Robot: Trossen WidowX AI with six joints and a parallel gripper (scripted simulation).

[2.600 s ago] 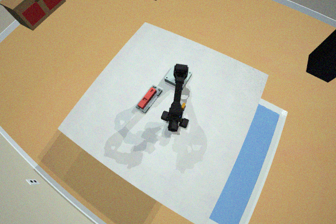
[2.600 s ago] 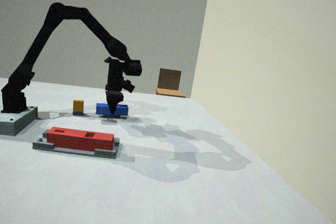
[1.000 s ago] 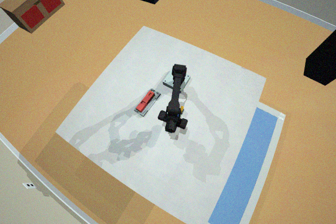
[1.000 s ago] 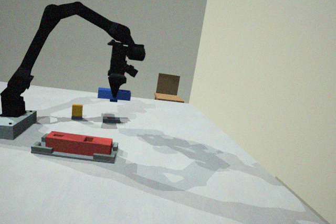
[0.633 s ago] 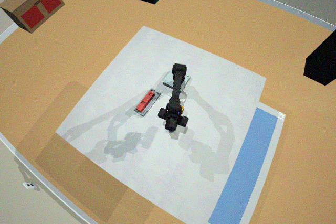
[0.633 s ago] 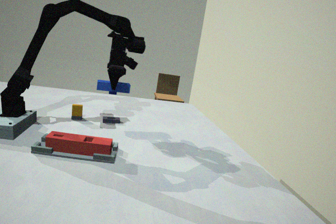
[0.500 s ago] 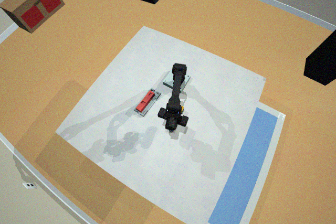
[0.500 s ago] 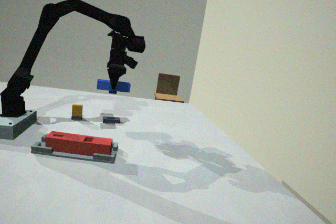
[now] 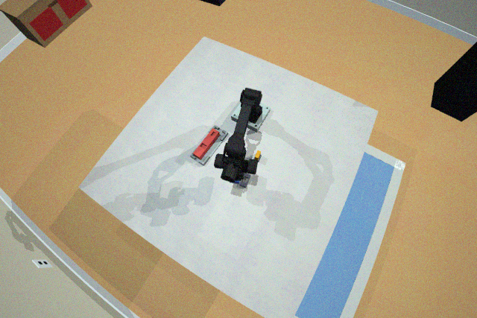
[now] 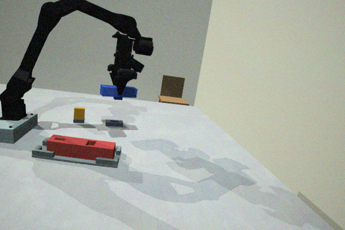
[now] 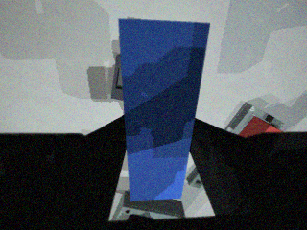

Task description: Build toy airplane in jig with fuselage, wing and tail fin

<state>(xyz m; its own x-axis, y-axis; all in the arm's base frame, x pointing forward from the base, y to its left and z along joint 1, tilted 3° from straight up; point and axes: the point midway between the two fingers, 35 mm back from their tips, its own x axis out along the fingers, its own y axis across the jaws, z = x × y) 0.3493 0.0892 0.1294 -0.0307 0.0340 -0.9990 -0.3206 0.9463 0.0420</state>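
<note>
Tail socket: showing open at the fuselage's near-base end, receiving nothing; leaving the fin step undone.
Cradle: bearing the red part between its corner blocks.
Tail fin: standing upright in a small dark holder, behind the cradle in the exterior view; awaiting its turn.
Fuselage: lying apparently flat in the cradle, sockets facing up; counting, by judgement, as the finished step.
Wing socket: gaping open, well apart from the wing's tab.
Wing holder: sitting on the table beneath the raised wing, not touching it.
Wing: hanging roughly level in the air, tab pointing down; needing carrying over to the red part, lining up and lowering.
Gripper: clamping the wing at its middle; leaving release and clearing away for the end.
Left part of wrist view: hiding some of the wing holder behind blue.
Middle of top view: covering most of the wing and the fingertips with the arm.
Right part of wrist view: cutting off much of the fuselage behind the dark finger; showing no fin clearly.
</note>
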